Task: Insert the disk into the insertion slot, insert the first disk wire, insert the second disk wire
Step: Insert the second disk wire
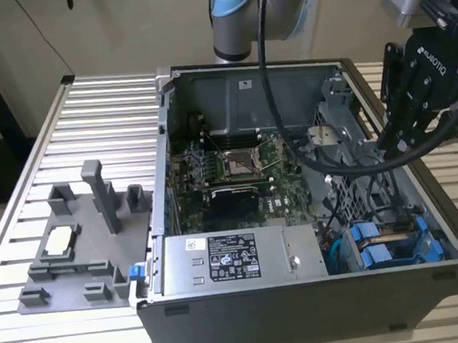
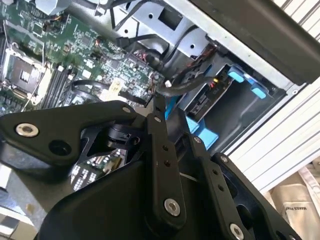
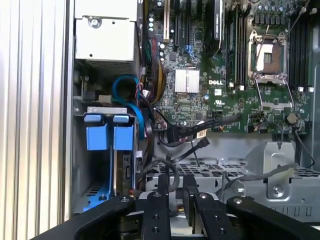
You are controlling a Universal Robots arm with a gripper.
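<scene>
Pincer (image 3: 176, 181) near disk (image 3: 123, 138); exterior view's fixture (image 1: 86, 232)

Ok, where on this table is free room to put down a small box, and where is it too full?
Free: the ribbed table behind the grey fixture tray, and the strip on the exterior view's right of the computer case. Crowded: inside the case, black cables cross above the blue drive carriers.

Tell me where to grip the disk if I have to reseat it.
Probably by its blue tabs: they show at the mouth of the insertion slot, while the rest of the disk sits between the bay walls. Come in through the open side of the case, in line with the slot.
</scene>
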